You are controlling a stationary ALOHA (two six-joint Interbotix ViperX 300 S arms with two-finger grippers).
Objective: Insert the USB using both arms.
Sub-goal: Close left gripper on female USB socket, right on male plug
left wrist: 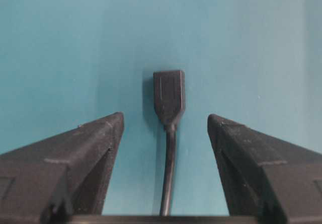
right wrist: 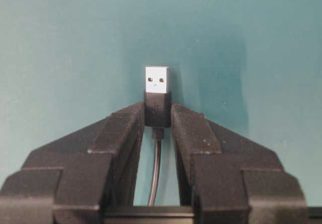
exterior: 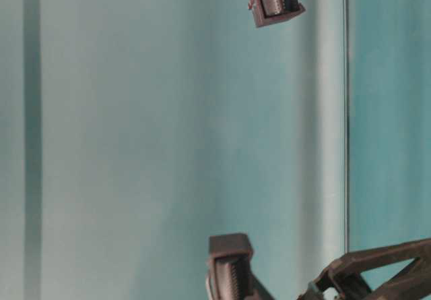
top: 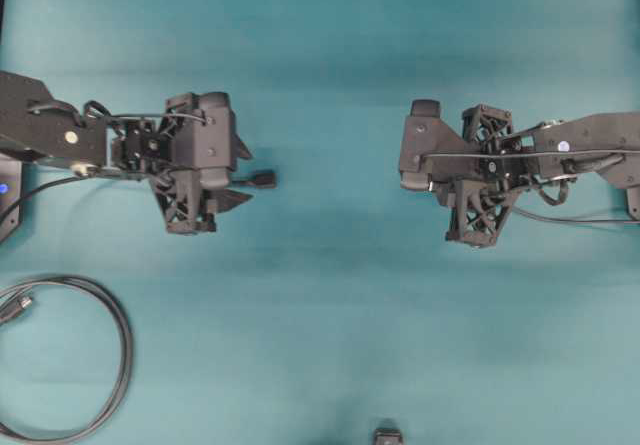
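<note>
- Right gripper [right wrist: 157, 114] is seen clamped on the black collar of the USB [right wrist: 157, 79].
- Left gripper [left wrist: 166, 126] is held apart around the black socket [left wrist: 169, 96], untouched.

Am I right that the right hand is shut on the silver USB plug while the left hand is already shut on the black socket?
Not quite. The left hand is open; the black socket lies untouched between its fingers, per the left wrist view. The right hand does grip the USB plug.

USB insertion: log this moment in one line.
right hand: shut on USB collar | left hand: open astride socket | unmated
</note>
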